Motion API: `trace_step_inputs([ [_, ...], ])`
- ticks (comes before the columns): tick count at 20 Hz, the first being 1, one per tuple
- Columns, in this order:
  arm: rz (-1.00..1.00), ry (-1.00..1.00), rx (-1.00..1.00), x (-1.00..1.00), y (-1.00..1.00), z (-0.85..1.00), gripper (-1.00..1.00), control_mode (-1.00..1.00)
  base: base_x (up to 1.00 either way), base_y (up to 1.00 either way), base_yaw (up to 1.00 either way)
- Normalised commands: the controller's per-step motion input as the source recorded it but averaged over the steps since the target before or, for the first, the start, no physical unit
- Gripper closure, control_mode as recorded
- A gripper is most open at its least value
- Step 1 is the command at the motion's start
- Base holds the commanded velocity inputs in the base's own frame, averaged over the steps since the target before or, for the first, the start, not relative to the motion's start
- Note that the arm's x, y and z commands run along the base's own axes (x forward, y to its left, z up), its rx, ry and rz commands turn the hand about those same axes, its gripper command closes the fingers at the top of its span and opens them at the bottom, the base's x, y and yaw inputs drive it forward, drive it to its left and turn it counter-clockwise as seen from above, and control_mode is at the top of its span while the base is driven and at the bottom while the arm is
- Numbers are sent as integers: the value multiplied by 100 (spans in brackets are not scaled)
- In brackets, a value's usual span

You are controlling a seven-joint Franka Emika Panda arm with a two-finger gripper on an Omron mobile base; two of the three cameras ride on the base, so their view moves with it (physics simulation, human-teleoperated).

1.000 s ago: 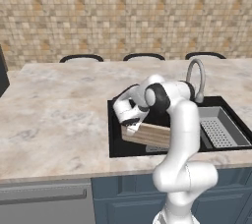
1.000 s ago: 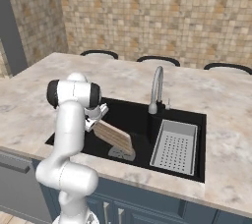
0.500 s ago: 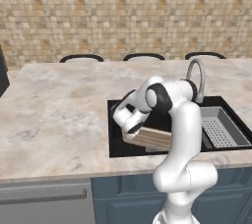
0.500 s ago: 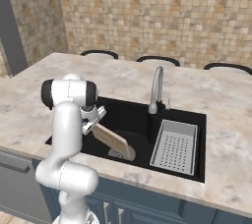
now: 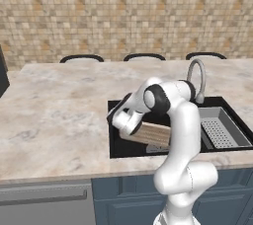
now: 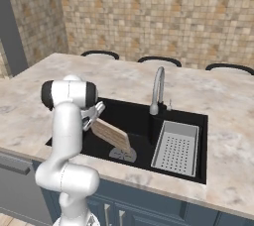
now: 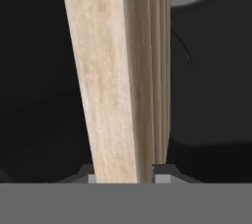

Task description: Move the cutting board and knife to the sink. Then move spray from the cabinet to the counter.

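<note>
Wooden cutting board [image 5: 150, 133] sits tilted inside the black sink [image 6: 198, 121], and I have it by its upper edge: in the hand view the gripper [image 7: 125, 171] has one tip on each face of the board, pinching it on edge.

I'm in the placing step, as I read it. The board slants from my gripper [image 6: 93, 116] at the left side of the basin down toward the sink floor, its low end near the round drain [image 6: 124, 155]. To do this well, I'd lower until that far end clearly bears on the bottom, then ease the tips apart slowly so the board slides flat rather than dropping. I can't tell from here whether the low edge is touching yet.

Room to move: the left sink wall is just beside my wrist, so any retreat should go straight up, not sideways. To the right stands the grey strainer basket [image 6: 175, 147], with the silver faucet [image 6: 158, 89] at the far rim above it; the board is apart from both, but a skid to the right could knock the basket. The beige counter [image 5: 54, 115] lies wide around the basin, good space for swinging out once I'm above the rim.
</note>
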Motion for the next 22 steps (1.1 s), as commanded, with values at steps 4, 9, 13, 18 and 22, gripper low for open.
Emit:
trace_step_inputs([
  [4,0,-30,-7,0,0,-1,100,-100,0,0,0],
  [9,0,-19,-1,0,-11,-8,100,-100,0,0,0],
  [13,1,-6,0,0,-40,-5,100,-100,0,0,0],
  [18,0,3,0,13,-48,0,100,-100,0,0,0],
  [22,0,0,0,4,-37,0,100,-100,0,0,0],
])
